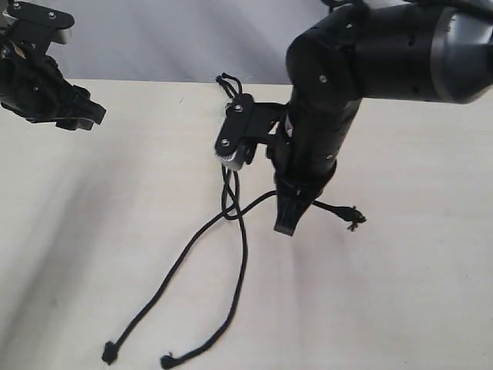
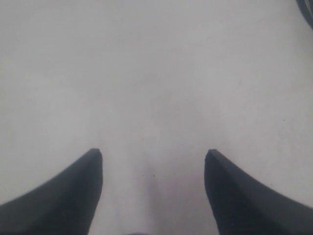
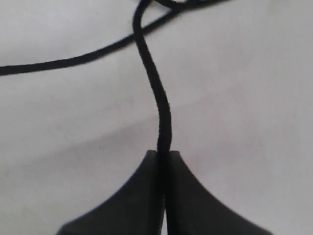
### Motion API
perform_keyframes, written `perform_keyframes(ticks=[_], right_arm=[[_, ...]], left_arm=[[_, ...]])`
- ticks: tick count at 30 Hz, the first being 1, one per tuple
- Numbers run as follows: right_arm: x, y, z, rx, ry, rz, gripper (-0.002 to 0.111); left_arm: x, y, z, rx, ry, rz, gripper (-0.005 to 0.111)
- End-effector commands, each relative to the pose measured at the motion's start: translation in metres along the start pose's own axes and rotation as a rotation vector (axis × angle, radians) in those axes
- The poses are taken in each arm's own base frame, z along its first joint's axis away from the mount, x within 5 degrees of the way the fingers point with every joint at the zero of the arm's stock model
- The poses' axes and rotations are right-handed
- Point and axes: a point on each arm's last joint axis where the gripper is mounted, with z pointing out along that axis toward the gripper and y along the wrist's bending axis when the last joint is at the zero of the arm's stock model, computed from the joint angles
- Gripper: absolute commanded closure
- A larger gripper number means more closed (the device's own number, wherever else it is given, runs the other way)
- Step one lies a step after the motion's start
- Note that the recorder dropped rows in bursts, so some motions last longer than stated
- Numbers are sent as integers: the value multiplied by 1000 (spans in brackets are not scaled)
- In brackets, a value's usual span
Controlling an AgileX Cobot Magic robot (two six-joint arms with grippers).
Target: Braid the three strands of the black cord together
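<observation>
Pinching one strand (image 3: 160, 107), between right fingers (image 3: 128, 205)

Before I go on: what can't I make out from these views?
- Exterior view: the joint of the black cord, hidden behind the right arm and bracket.
- Right wrist view: the strands' crossing, cut off by the frame edge; the held strand past the shut right gripper, hidden inside its grip.
- Left wrist view: a dark shape, cut off at a corner; no cord in view.

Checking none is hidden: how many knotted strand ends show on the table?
3 frayed black rope knots: two side by side at the exterior view's bottom, one right of the right gripper.
</observation>
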Motion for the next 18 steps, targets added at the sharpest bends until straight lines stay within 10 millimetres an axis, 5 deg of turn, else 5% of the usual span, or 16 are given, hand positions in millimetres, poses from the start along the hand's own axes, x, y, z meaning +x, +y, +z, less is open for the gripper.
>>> perform_keyframes(ticks=[1,11,15,18], right_arm=[[25,-21,23,-5,42,97,106],[41,-24,77,-21,53,125,104],[42,-21,87,-24,46,120,75],[42,-22,79,-14,35,99,42]], left_arm=[[1,0,-2,3,-8,-16,49],[2,0,-2,5,-2,-17,49],[4,-1,-2,10,20,-15,49],[4,-3,-2,31,25,-38,49]])
